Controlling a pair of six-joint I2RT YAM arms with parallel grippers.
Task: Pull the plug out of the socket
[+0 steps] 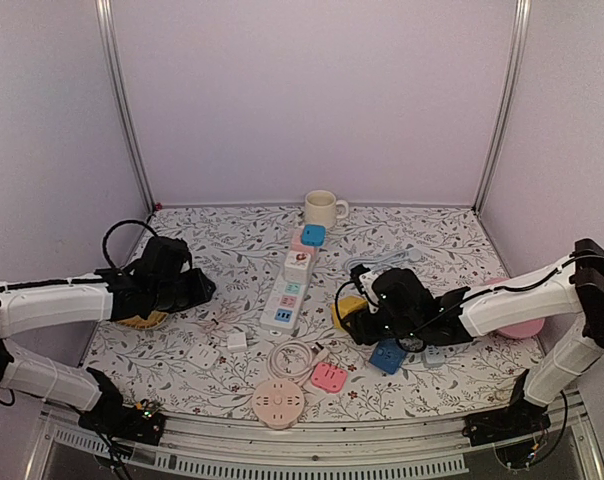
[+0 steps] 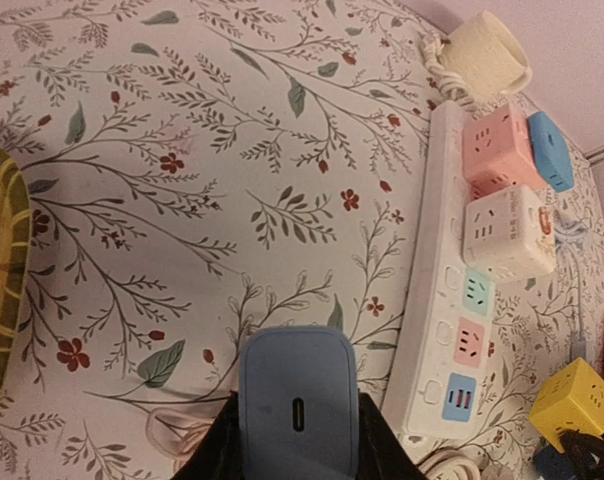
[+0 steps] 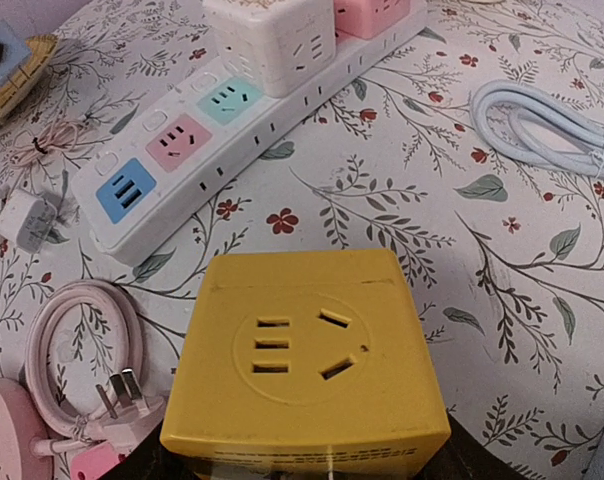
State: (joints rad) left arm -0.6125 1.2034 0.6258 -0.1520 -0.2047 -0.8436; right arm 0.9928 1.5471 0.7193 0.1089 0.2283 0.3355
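Observation:
My left gripper is shut on a blue USB charger plug and holds it above the floral table, left of the white power strip. In the top view the left gripper is at the left, apart from the strip. My right gripper is shut on a yellow cube socket, free of the strip; they show in the top view, gripper and cube. A white cube, a pink cube and a blue plug sit on the strip's far end.
A cream mug stands beyond the strip. A yellow woven dish lies under the left arm. A blue socket cube, pink socket, round pink socket, coiled cables and a small white adapter lie near the front.

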